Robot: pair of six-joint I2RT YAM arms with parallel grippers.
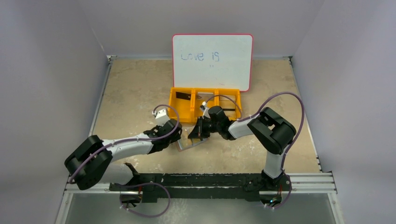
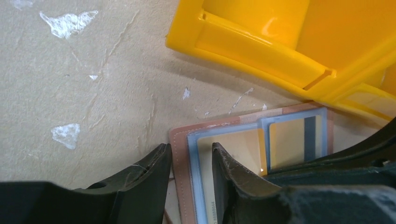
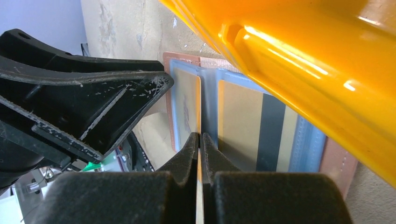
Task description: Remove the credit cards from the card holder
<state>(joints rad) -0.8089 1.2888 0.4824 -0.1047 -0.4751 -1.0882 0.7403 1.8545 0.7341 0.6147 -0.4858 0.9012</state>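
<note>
Top view. Card holder [image 1: 189,144] is lying open on the worktop [image 1: 140,88], just in front of the orange tray [image 1: 183,115], and both your arms are meeting over it. Left pincer [image 1: 177,139] is hanging at its left edge and right pincer [image 1: 197,134] over its far side. A black card [image 1: 184,97] is lying in the tray's left compartment. A dark strip in the right compartment is too small to name. Whiteboard [image 1: 212,60] is standing behind, right against the tray's back edge.

Left wrist view. Your left pincer [image 2: 190,149] is standing partly open, gripping nothing. One finger is sitting over bare worktop beside the holder's brown border, the other over a blue-rimmed pocket. A beige card [image 2: 236,144] is showing in that pocket and a striped card [image 2: 299,137] in the next.

Right wrist view. Your right pincer [image 3: 200,137] is closed, tips resting at the divide between the two pockets. A pale sliver is showing between the fingers; I cannot tell whether it is a card edge.

Judgement: you are setting up to pin the holder and draw the beige card. Press on the brown border, not the card, so the holder is not lifting with it. Pull along the pocket's mouth. The tray wall [image 3: 299,56] is crowding the far side, and the two pincers are nearly touching.
</note>
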